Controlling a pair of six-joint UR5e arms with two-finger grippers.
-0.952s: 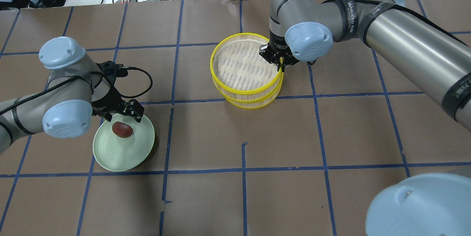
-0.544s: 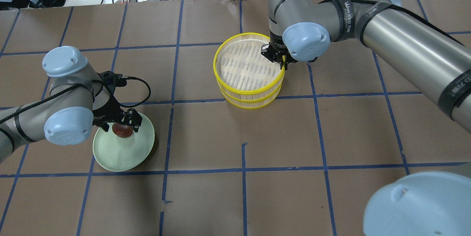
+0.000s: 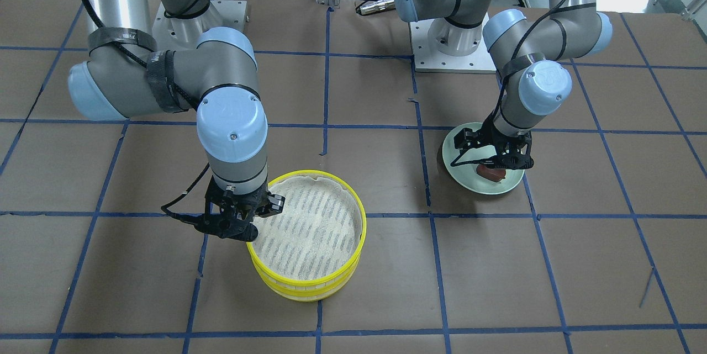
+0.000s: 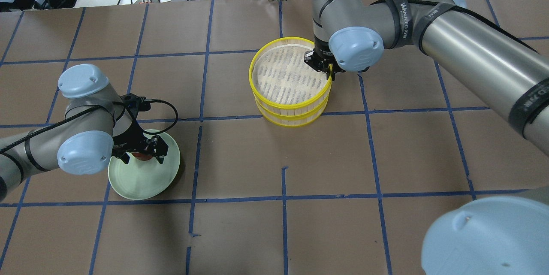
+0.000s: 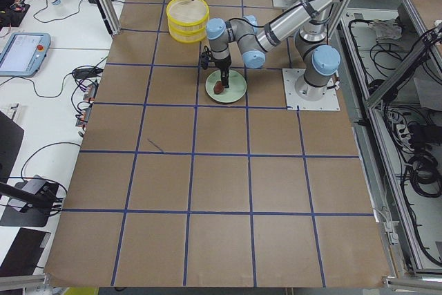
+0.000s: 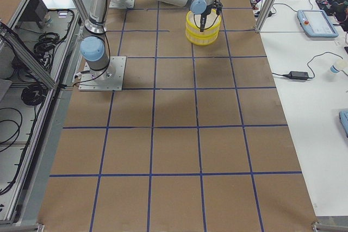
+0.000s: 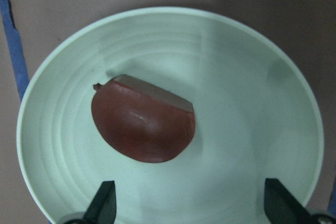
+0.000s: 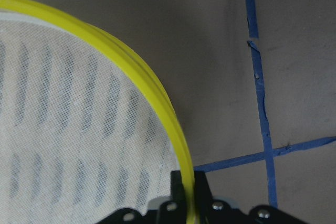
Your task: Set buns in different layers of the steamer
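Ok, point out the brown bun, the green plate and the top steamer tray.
brown bun [image 7: 143,129]: left wrist view, middle of its rounded top.
green plate [image 7: 247,103]: left wrist view, bare inner surface.
top steamer tray [image 4: 289,73]: overhead view, bare cloth floor.

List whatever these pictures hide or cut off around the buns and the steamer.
1. Inside of the lower tray: covered by the upper tray in every view. No white bun shows anywhere.
2. The reddish-brown bun: in the overhead view the left gripper covers most of it.
3. The right gripper: its wrist view's bottom edge cuts off the fingers, and overhead its own wrist mostly hides them.
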